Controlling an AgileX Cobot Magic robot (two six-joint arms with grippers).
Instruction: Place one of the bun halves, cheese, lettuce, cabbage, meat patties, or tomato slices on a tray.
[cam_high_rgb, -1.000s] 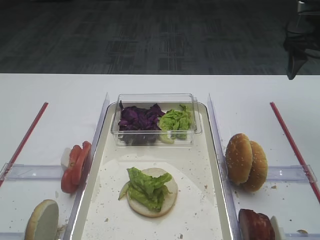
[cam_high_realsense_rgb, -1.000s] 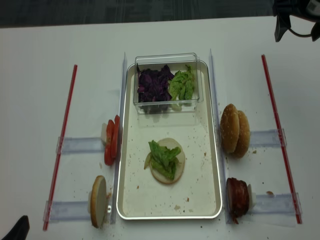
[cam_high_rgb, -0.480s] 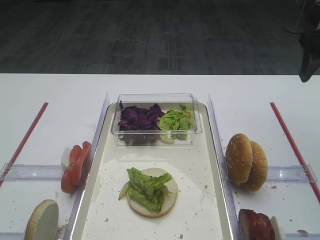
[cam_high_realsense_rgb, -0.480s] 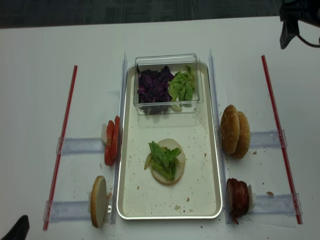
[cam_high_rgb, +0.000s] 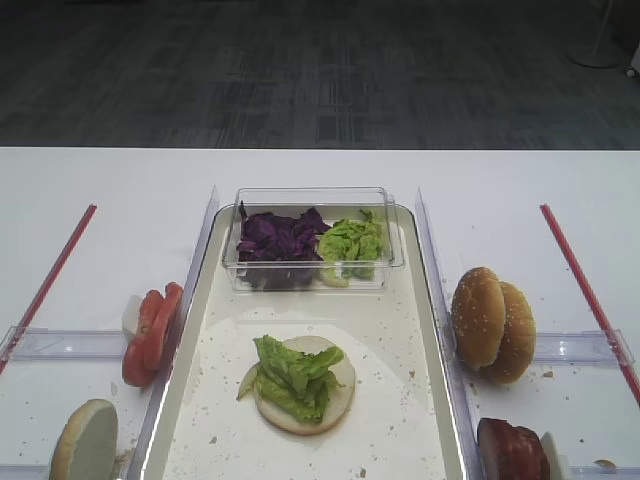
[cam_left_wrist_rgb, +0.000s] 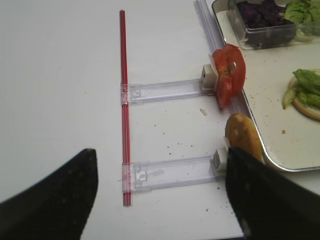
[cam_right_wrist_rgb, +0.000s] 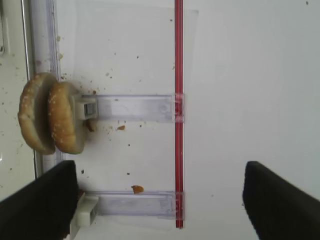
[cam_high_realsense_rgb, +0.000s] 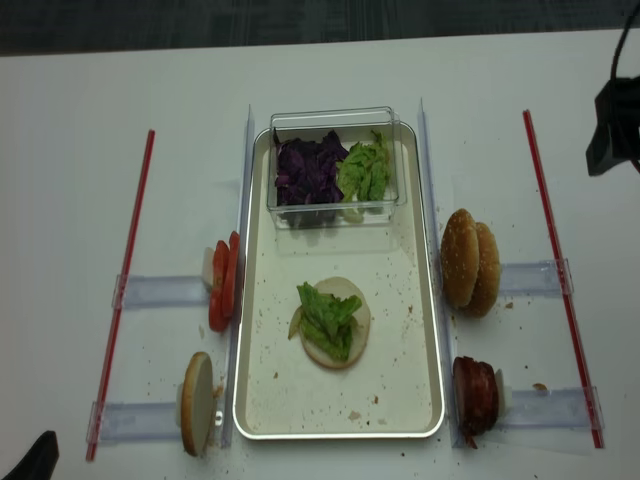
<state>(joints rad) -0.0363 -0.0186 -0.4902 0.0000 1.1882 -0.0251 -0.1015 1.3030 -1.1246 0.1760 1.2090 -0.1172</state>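
- Tray (cam_high_realsense_rgb: 430, 330): lies lengthwise at the centre of the white surface (cam_high_realsense_rgb: 80, 150), speckled with crumbs.
- Bun half (cam_high_realsense_rgb: 337, 345) with lettuce (cam_high_realsense_rgb: 326, 318) on top: flat on the tray, near its middle.
- Clear box (cam_high_realsense_rgb: 333, 118): at the tray's far end, purple cabbage (cam_high_realsense_rgb: 307, 170) on the left, green leaves (cam_high_realsense_rgb: 364, 172) on the right.
- Tomato slices (cam_high_realsense_rgb: 223, 281): on edge, just left of the tray.
- Two bun halves (cam_high_realsense_rgb: 470, 262): on edge, just right of the tray; meat patties (cam_high_realsense_rgb: 474, 395) nearer the front.
- Right end effector (cam_right_wrist_rgb: 160, 200): jaws wide apart, holding nothing, above the surface right of the buns.
- Left end effector (cam_left_wrist_rgb: 160, 200): jaws apart, empty, near a lone upright bun (cam_left_wrist_rgb: 243, 136).
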